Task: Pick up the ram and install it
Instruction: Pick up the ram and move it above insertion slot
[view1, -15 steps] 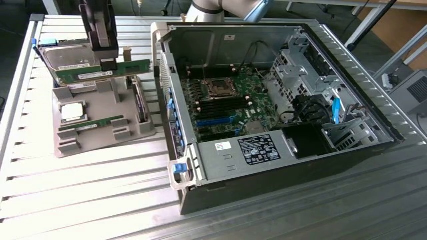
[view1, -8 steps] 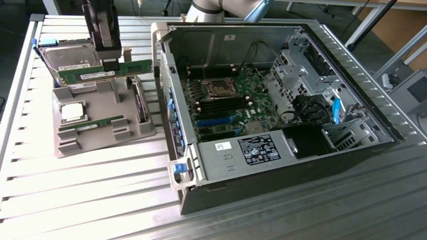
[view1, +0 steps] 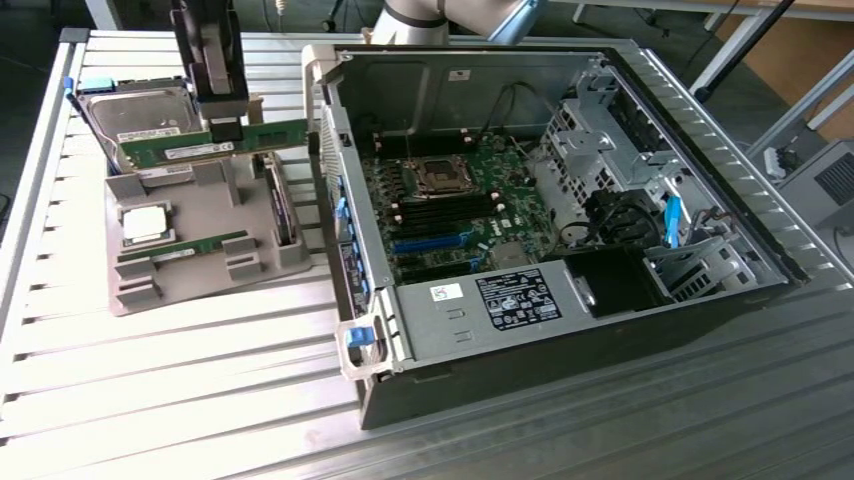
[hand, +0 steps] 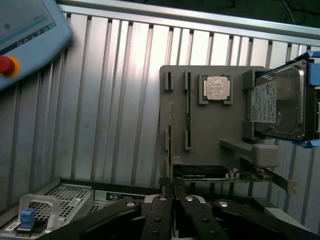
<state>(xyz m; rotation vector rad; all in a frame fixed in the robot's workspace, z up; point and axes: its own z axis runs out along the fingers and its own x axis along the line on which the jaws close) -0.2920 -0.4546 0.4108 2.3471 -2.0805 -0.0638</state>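
- Slatted metal surface (view1: 160, 400) carries everything we see.
- Open PC case (view1: 694, 300) lies on its side at the exterior view's right. The motherboard (view1: 447, 215) is exposed inside, with the silver power supply (view1: 494, 305) along its near edge.
- A grey tray (view1: 200, 215) sits just beside the case on the exterior view's left. In the wrist view the tray (hand: 215, 130) lies straight ahead of the fingers.
- A teach pendant (hand: 25, 30) with a red button lies on the surface, well apart from the tray.
- The hard drive (view1: 134, 110) is propped at the tray's far end. We also see it in the wrist view (hand: 280, 102).
- The end effector (view1: 220, 125) is nearly closed, with its fingers pinching the ram (view1: 214, 145) at mid-length.
- The ram is held flat-side on in the exterior view with its long edge roughly level. It is over the tray's near end, above the empty slot, and it looks lifted off the slots.
- In the wrist view the ram (hand: 170, 140) is edge-on, running out from the end effector (hand: 172, 184).
- A second stick (view1: 180, 250) stands in a tray slot.
- The CPU chip (view1: 144, 222) sits in its tray pocket between the second stick and the hard drive.
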